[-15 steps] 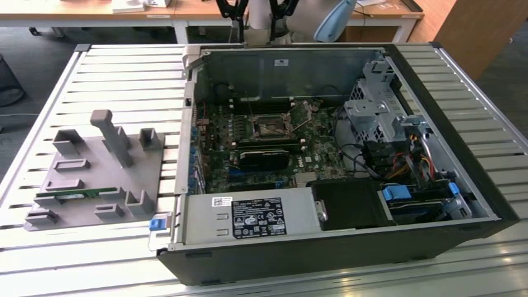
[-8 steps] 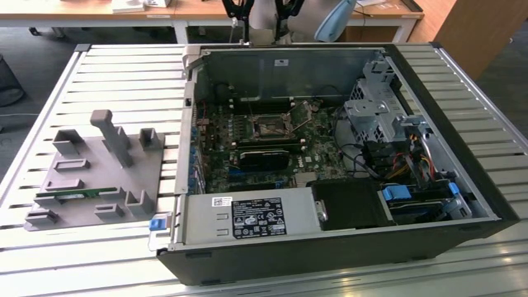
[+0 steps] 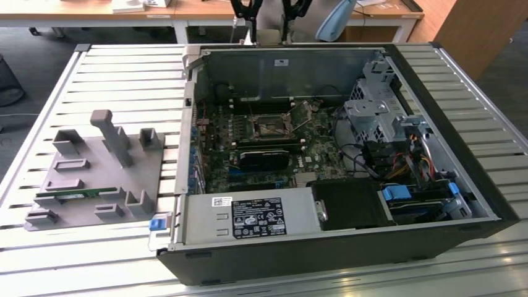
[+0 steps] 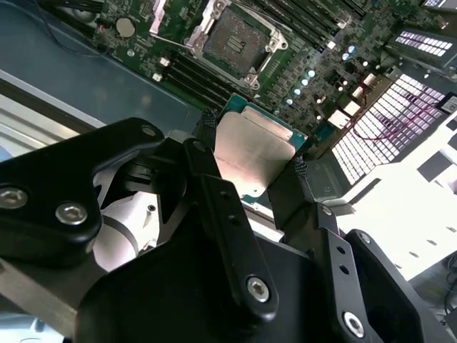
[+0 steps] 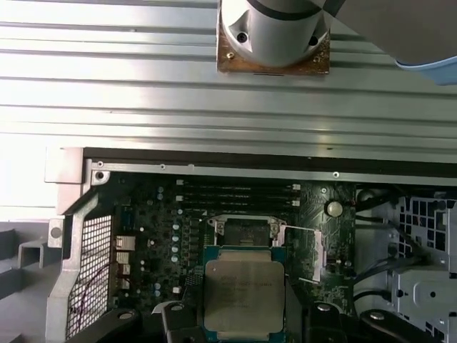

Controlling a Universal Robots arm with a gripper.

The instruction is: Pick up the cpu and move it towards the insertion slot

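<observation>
Slatted metal table: carries everything below.

Computer case: lies on its side, open face up, on the exterior view's right of the table. Contents: green motherboard, labelled power supply unit, steel drive cage, coloured cable bundle.

Grey parts tray: on the exterior view's left of the case, apart from it. Contents: one long green memory stick lying in a recess near the front; upright posts and other recesses, contents too small to tell.

Gripper: black two-fingered claw, clenched on the cpu, one finger pressed against each of two opposite edges.

Insertion slot: square socket with bright metal frame and dark centre, on the motherboard; frame appears open.

Cpu: silvery lid, green rim, held flat between the fingers, raised above the board. In both wrist views the slot lies just beyond the chip's leading edge, partly overlapped by it only in the first; judged close but not yet squarely over it.
</observation>
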